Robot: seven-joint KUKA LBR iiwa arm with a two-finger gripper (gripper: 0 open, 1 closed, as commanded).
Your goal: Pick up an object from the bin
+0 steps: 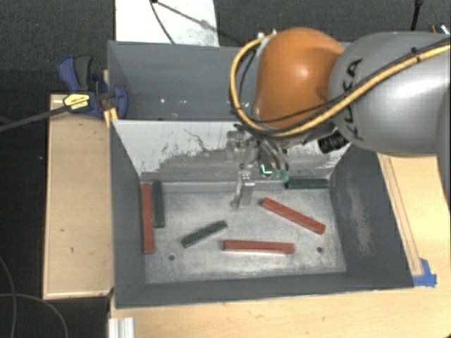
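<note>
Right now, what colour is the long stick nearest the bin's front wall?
Reddish brown; the stick shows plainly in the camera view.

— What does the arm look like?
— A thick silver-grey arm (405, 101) with dark lettering (350, 77), and a rounded orange cover (296, 69) at the wrist.
— Any wiring?
— Yellow and black cables (238, 90) loop round the cover. Under it is a grey metal gripper (241, 197) with a small green light (268, 169).
</note>
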